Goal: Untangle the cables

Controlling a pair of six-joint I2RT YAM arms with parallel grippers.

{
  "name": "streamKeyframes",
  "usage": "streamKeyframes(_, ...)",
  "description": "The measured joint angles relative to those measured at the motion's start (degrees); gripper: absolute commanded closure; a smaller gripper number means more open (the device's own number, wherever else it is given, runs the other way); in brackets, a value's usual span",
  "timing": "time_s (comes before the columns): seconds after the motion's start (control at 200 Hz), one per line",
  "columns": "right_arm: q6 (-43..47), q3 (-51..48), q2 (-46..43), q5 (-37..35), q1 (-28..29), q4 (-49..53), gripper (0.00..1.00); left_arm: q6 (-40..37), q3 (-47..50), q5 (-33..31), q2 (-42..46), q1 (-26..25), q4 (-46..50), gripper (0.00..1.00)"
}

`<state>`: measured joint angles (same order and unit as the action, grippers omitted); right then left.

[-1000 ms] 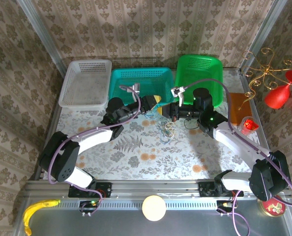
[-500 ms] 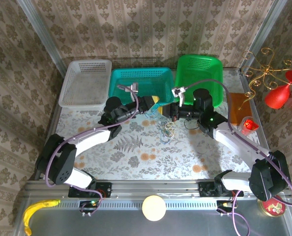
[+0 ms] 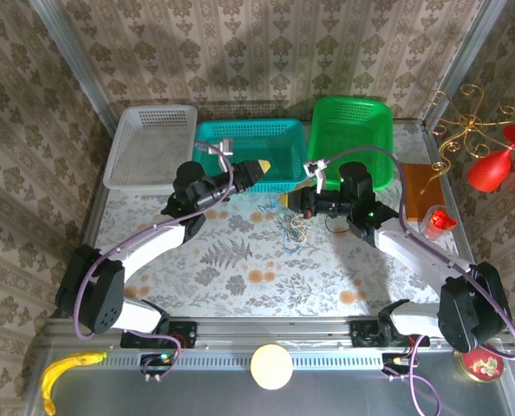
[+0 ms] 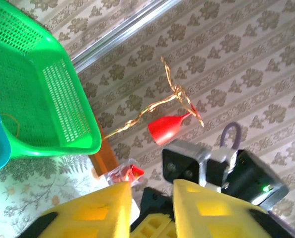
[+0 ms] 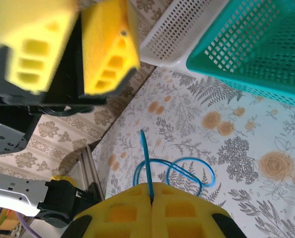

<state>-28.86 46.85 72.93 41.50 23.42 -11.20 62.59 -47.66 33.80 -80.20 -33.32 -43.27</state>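
- A banana (image 3: 65, 368) lies on the near metal rail, far to the front left of the teal basket (image 3: 240, 139).
- The white basket (image 3: 152, 146) stands just beside the teal basket's left wall.
- The left fingers (image 3: 259, 165) hang over the front right part of the teal basket. In the left wrist view they are spread, with nothing between them, and point toward the right arm's wrist.
- A cream disc (image 3: 271, 366) sits on the rail, well in front of the teal basket.
- The cables (image 3: 292, 232) form a small blue, whitish and tan tangle. It lies on the table (image 3: 240, 277) just in front of the teal basket's front right corner, between the two arms.
- The right fingers (image 5: 152, 203) are above the tangle, just off that same corner and near the left fingers but not touching them. They are pressed together, pinching the blue cable (image 5: 145, 158), which rises into their seam from a loop on the table.
- The green basket (image 3: 351, 130) stands just right of the teal basket, and the right wrist crosses its front rim.
- A brown block (image 3: 418, 178) and a red cup (image 3: 437, 218) lie farther right of the teal basket.
- A red glass (image 3: 492, 169) and a gold ornament (image 3: 466, 113) hang farthest right.
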Motion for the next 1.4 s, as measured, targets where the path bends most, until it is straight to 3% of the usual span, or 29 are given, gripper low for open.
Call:
streamKeyframes(0.26,0.0,0.0,0.0,-0.6,-0.6,0.3,1.0,-0.4,1.1,-0.8,0.0,-0.3,-1.1,0.5)
streamKeyframes(0.38,0.0,0.0,0.0,-0.7,-0.9,0.3,1.0,-1.6,3.0,-1.3,0.5,-0.3,-0.9,0.47)
streamKeyframes(0.655,0.0,0.0,0.0,-0.7,-1.2,0.3,1.0,-8.5,5.0,-2.0,2.1,-0.8,4.1,0.48)
streamKeyframes(0.98,0.0,0.0,0.0,-0.7,-1.3,0.3,1.0,-19.9,4.2,-4.1,2.7,-5.1,16.4,0.48)
streamKeyframes(1.4,-1.3,0.0,0.0,-0.6,-1.3,0.3,1.0,-24.3,1.4,-7.3,1.7,-5.3,20.5,0.48)
